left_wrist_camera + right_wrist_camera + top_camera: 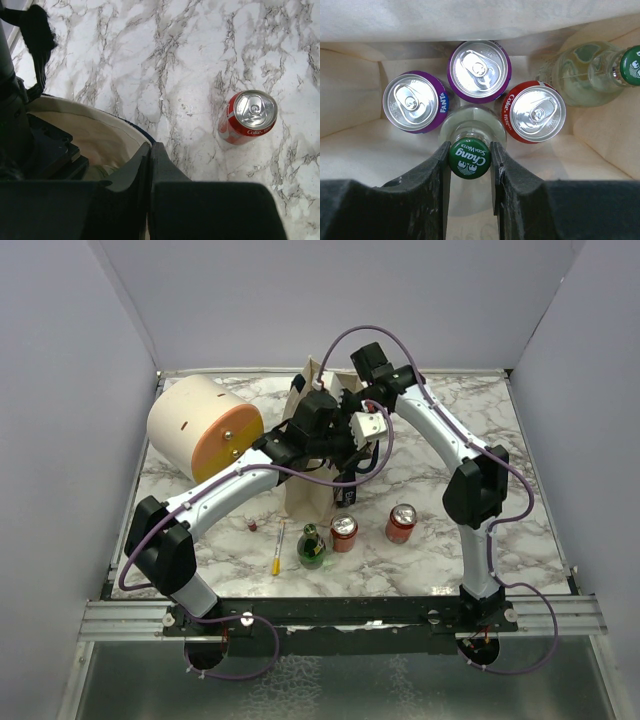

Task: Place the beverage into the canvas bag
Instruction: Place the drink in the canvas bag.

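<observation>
**Canvas bag** (305, 498): cream fabric, stood upright, mouth open.

**Chang soda water bottle** (470, 159): clear glass, green cap, upright inside the bag, clamped at the cap by the right gripper (470, 146).

Also stowed inside the bag:
- Two purple Fanta cans (414, 102)
- One red Coke can (535, 114)
- A second green-capped bottle (590, 75), near the bag's side wall

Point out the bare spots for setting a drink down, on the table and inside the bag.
In the canvas bag, fabric is bare left of the purple Fanta can and right of the Chang bottle, near the Coke can. Its middle is crowded. On the table, marble is bare right of the rightmost red can.
</observation>
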`<state>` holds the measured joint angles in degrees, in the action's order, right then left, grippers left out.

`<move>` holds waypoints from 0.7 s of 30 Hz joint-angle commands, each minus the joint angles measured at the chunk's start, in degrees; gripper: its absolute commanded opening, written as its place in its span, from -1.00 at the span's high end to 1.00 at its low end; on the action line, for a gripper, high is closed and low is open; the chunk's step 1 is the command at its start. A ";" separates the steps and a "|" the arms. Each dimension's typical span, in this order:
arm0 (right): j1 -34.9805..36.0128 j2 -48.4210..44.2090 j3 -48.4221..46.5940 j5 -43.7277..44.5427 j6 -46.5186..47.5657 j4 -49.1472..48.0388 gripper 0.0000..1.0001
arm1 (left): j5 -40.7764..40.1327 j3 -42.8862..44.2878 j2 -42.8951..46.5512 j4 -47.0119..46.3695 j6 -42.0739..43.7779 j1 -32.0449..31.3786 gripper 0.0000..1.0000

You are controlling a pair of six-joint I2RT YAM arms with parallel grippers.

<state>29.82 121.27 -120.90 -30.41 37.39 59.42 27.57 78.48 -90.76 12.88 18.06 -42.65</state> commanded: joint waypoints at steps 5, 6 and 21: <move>1.16 1.38 1.26 0.26 -0.30 0.09 0.98 | 4.95 -0.44 3.18 -3.86 0.88 -0.50 1.00; 1.20 1.48 1.38 0.31 -0.30 0.06 0.98 | 5.02 -0.45 3.24 -3.89 0.85 -0.50 1.00; 2.07 3.95 3.08 1.74 0.44 -1.01 0.98 | 5.21 -0.53 4.51 -4.85 -0.57 -0.16 1.00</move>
<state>31.07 122.19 -119.33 -29.87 37.43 56.75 28.08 77.38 -90.11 12.01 18.57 -42.54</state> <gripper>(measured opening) 0.319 0.020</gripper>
